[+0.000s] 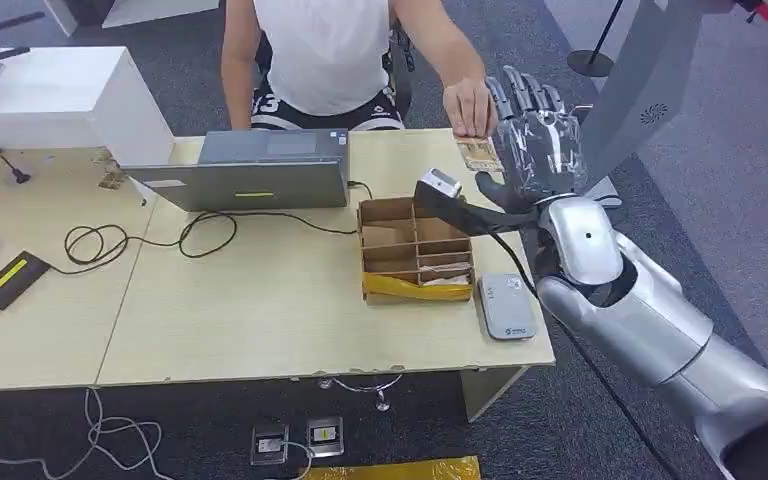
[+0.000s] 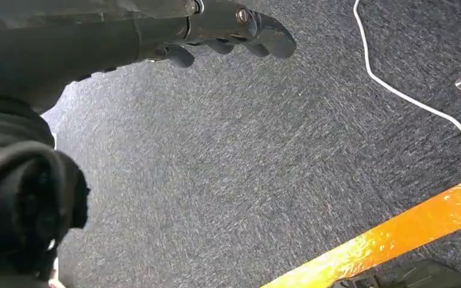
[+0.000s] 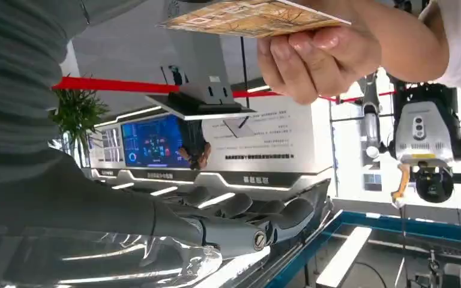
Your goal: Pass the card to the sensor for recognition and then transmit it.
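A shallow cardboard box (image 1: 415, 250), split by card dividers into compartments, sits on the pale wooden bench (image 1: 260, 310); flat card pieces lie in some of its cells and yellow tape runs along its near edge. To its right lies a small white rounded sensor (image 1: 506, 305). The card (image 1: 478, 153), thin and flat with a tan patterned face, is held up in the air in the fingers of a person's hand (image 1: 470, 105), which grips it. The robot's right hand (image 1: 535, 150) is raised just right of it, fingers spread, holding nothing. The left hand (image 2: 228, 30) hangs over grey carpet, fingers open, holding nothing. A grey laptop (image 1: 250, 170) stands left of the box.
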`<state>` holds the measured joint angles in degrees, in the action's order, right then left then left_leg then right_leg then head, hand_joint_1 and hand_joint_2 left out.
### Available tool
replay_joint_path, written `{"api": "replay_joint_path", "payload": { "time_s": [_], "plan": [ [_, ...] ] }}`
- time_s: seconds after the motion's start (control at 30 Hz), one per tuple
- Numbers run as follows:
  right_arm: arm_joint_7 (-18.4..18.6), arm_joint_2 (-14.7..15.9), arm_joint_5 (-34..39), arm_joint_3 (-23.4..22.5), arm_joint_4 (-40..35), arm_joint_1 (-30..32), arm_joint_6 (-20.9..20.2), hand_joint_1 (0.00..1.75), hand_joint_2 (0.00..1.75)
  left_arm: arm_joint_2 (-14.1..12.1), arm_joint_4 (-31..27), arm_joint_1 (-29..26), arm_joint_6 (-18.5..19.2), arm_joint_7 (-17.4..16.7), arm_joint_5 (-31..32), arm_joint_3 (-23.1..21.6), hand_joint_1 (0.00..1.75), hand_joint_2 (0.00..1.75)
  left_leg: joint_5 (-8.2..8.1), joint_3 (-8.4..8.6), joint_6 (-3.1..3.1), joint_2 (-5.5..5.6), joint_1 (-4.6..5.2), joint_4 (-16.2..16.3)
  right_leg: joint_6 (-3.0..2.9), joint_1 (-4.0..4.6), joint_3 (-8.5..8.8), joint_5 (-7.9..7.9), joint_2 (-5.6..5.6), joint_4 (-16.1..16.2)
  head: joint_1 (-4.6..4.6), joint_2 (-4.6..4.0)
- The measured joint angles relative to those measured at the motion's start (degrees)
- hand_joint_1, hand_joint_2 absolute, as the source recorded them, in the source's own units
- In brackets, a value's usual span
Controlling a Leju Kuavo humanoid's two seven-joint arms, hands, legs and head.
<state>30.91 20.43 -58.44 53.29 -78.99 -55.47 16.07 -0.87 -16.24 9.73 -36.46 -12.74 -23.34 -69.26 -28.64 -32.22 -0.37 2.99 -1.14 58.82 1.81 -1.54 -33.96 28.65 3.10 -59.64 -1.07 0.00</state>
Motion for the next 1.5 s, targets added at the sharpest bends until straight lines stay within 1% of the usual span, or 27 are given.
{"api": "replay_joint_path", "payload": {
  "time_s": [0.13,0.2,0.23,0.27,0.3,0.43,0.67,1.4,1.5],
  "plan": [
    [-0.02,-0.04,0.04,0.00,0.06,0.00,0.00,0.00,1.75,0.00,0.00,0.00,0.00,0.00,0.00,0.00,0.00,0.00,0.00,0.00,0.00,0.00,0.00,0.00,0.00,0.00,0.00,0.00,0.00,0.00,-0.02,0.00],
    [-0.09,-1.05,0.39,0.48,1.57,-0.10,0.42,0.00,1.75,0.00,0.00,0.00,-0.04,-0.13,0.04,-0.02,0.00,0.00,0.00,0.00,0.00,0.00,0.00,0.00,0.00,0.00,-0.01,0.00,0.00,0.00,-0.02,0.00],
    [-0.48,-2.10,1.03,1.03,3.36,-0.31,0.63,0.47,1.75,0.00,0.00,-0.04,-0.13,-0.24,0.02,-0.02,0.00,0.00,0.00,0.00,0.00,0.00,0.00,0.00,0.00,0.00,-0.01,0.00,0.00,0.00,0.00,0.00],
    [-0.76,-2.67,1.66,1.18,4.24,-0.35,0.90,1.69,1.75,0.00,0.00,-0.09,-0.20,-0.24,-0.11,-0.02,0.00,0.00,0.00,0.00,0.00,-0.02,0.00,0.00,0.00,0.00,-0.01,0.00,-0.01,0.00,0.00,0.00],
    [-0.85,-2.93,1.88,1.22,4.50,-0.36,1.01,1.75,1.75,0.02,0.00,-0.09,-0.26,-0.26,-0.22,-0.02,0.00,0.00,0.00,0.01,0.00,-0.03,0.00,0.00,0.00,0.00,-0.01,0.00,0.00,0.00,0.00,0.00],
    [-1.38,-3.82,2.53,1.33,5.55,-0.36,1.68,1.75,1.75,0.15,0.00,-0.18,-0.53,-0.20,-0.42,-0.02,0.00,0.00,0.00,0.01,0.00,-0.02,0.00,0.00,0.00,0.00,-0.01,0.00,0.00,0.00,0.00,0.00],
    [-1.57,-4.39,3.15,1.68,6.38,-0.36,2.53,1.75,1.75,0.20,0.00,-0.37,-0.72,0.00,-0.52,-0.02,0.00,0.00,0.00,0.01,-0.01,-0.03,0.00,0.00,0.00,0.00,-0.01,0.00,0.00,0.00,-0.02,0.00],
    [-1.25,-4.41,4.09,1.79,7.49,-0.10,2.82,1.75,1.75,0.31,0.00,-0.48,-0.77,0.02,-0.02,-0.02,0.00,0.00,0.00,0.05,-0.01,-0.05,0.00,0.01,0.00,0.00,-0.02,0.00,0.01,0.01,-0.02,0.00],
    [-0.96,-4.35,4.50,1.75,7.49,0.11,3.54,1.75,1.75,0.31,0.00,-0.49,-0.85,0.02,0.02,-0.02,0.00,0.00,0.00,0.08,-0.01,-0.05,0.00,0.01,0.00,0.00,-0.02,0.00,0.01,0.01,0.00,0.00]
  ]
}}
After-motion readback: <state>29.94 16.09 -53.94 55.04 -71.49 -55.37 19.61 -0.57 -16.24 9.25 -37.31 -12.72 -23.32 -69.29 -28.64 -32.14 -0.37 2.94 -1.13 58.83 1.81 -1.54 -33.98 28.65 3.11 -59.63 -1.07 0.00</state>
